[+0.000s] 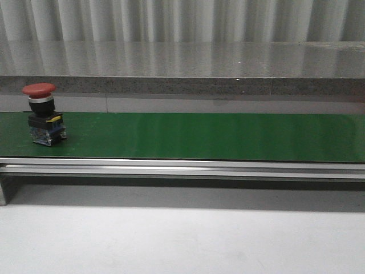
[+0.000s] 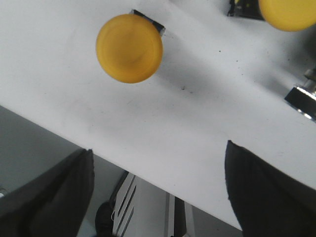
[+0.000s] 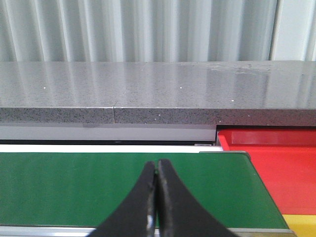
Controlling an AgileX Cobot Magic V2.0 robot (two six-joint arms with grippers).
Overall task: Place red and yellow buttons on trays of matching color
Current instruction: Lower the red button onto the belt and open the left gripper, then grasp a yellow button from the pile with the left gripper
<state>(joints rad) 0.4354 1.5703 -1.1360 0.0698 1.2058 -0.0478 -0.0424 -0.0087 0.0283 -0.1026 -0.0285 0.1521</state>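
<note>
Green belting runs across the front view, and a red button (image 1: 43, 114) stands upright on the green conveyor belt (image 1: 199, 137) near its left end, its mushroom cap on top of a black collar and a clear contact block with a yellow tab. Behind the belt lies a grey speckled stone ledge (image 1: 182, 84). From the left wrist, the left gripper (image 2: 158, 192) has its dark fingers (image 2: 44, 197) spread wide apart with nothing between them, hanging over a white surface (image 2: 187, 123) where one yellow button (image 2: 129, 48) sits and a second yellow button (image 2: 289, 14) shows at the frame's edge. The right gripper (image 3: 157, 197) has its fingers pressed together on nothing, over the belt's end, with a red tray (image 3: 281, 163) just beside that end and a yellow tray (image 3: 302, 226) corner next to it.
</note>
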